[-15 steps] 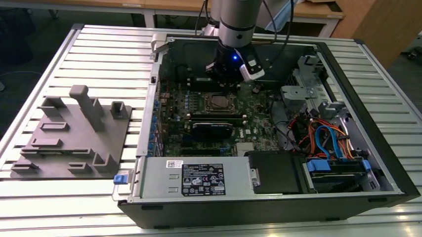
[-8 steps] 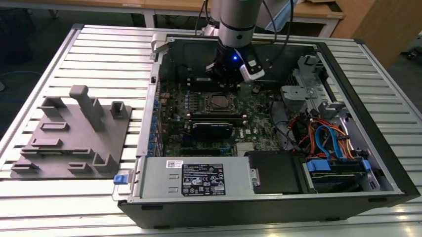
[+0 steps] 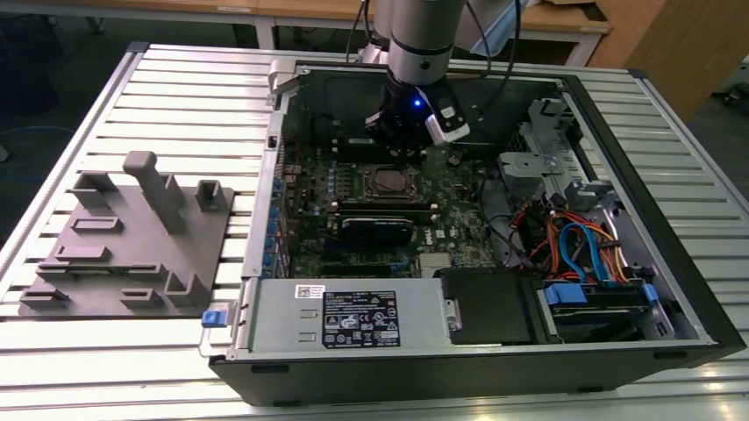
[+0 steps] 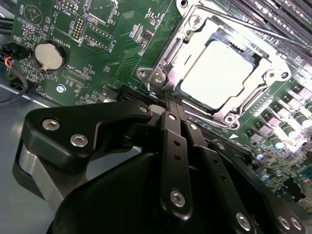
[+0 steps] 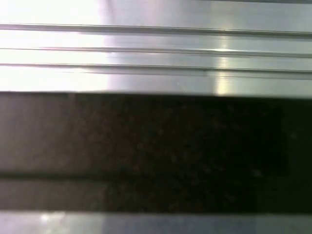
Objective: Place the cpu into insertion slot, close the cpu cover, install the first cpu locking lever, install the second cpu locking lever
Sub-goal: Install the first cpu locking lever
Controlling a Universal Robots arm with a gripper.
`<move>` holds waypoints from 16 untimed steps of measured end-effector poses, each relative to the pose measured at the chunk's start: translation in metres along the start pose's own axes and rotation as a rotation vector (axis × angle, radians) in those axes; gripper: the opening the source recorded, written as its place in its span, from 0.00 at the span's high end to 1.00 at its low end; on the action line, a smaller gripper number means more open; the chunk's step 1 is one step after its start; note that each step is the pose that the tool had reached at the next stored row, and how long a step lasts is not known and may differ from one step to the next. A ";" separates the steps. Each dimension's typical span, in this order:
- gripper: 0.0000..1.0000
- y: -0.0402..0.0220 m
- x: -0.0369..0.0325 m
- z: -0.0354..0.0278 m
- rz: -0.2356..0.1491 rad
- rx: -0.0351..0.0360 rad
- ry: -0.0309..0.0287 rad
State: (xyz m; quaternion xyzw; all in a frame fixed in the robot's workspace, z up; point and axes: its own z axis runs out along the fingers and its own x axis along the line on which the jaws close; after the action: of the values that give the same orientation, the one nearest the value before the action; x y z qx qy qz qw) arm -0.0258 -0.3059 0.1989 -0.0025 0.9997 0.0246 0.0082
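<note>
One arm works inside the open case (image 3: pixel 655 263), its gripper (image 4: pixel 171 100) lowered to the green board (image 4: pixel 112 53) just beside the slot (image 4: pixel 217 66). In the second wrist view the two fingers (image 4: pixel 170 126) lie pressed together with nothing visibly between them, their tips at the slot's near edge. The cpu (image 4: pixel 217 70) sits in the slot, its silvery top glaring under the light, and the cover (image 4: pixel 195 36) lies down around it as a bright frame. A thin lever (image 4: pixel 273 31) runs along the far side of the slot; whether it is latched cannot be told.

The likely hazard: fingertips so close to the frame could slip off a thin lever and scrape the board, or lean on the cover unevenly and load the chip. Glare on the metal hides the lever ends, which adds to that risk.

The exterior view gives the arm's place over the slot (image 3: pixel 387 181) and a grey fixture (image 3: pixel 129 237) beside the case; the first wrist view offers ribbed metal (image 5: pixel 156 48) above a dark band.
</note>
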 end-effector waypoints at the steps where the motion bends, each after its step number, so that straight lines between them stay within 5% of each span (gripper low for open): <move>1: 0.90 0.0000 0.0000 0.0001 0.000 -0.0001 -0.0001; 10: 0.90 0.0001 0.0000 -0.0015 0.000 0.0002 0.0000; 16: 0.90 -0.0002 0.0000 0.0009 0.000 0.0112 0.0003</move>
State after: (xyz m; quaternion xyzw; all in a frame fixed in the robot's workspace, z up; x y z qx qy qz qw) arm -0.0258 -0.3061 0.1980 -0.0026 0.9998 0.0190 0.0081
